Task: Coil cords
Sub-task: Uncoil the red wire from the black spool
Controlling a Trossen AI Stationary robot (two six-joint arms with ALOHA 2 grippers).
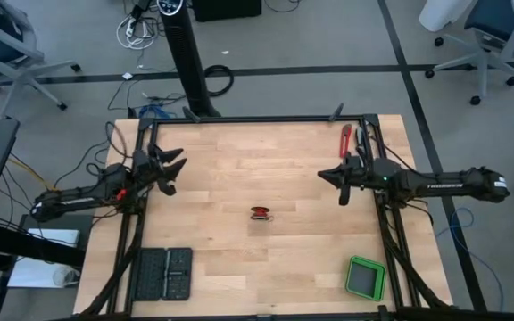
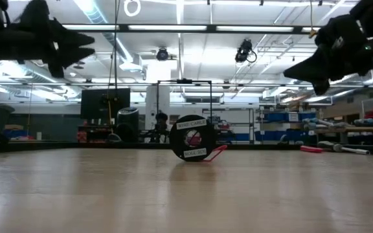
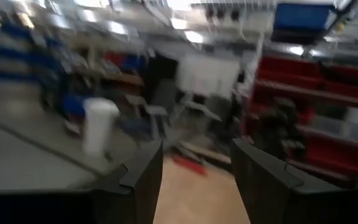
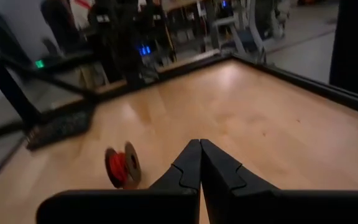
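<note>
From above, the red wire spool (image 1: 261, 213) lies mid-table, the left gripper (image 1: 175, 169) partly open and holding nothing, the right gripper (image 1: 328, 176) closed and empty. At table height, the spool (image 2: 193, 139) stands on edge. The right wrist camera shows it (image 4: 121, 167) beyond pinched-together fingertips.

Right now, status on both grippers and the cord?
Left gripper open, empty. Right gripper shut, empty. Cord spool mid-table, untouched. Nothing blocking.

Bright ceiling strip lights (image 2: 173, 27), glare overhead, heavy motion blur throughout the left wrist view.
</note>
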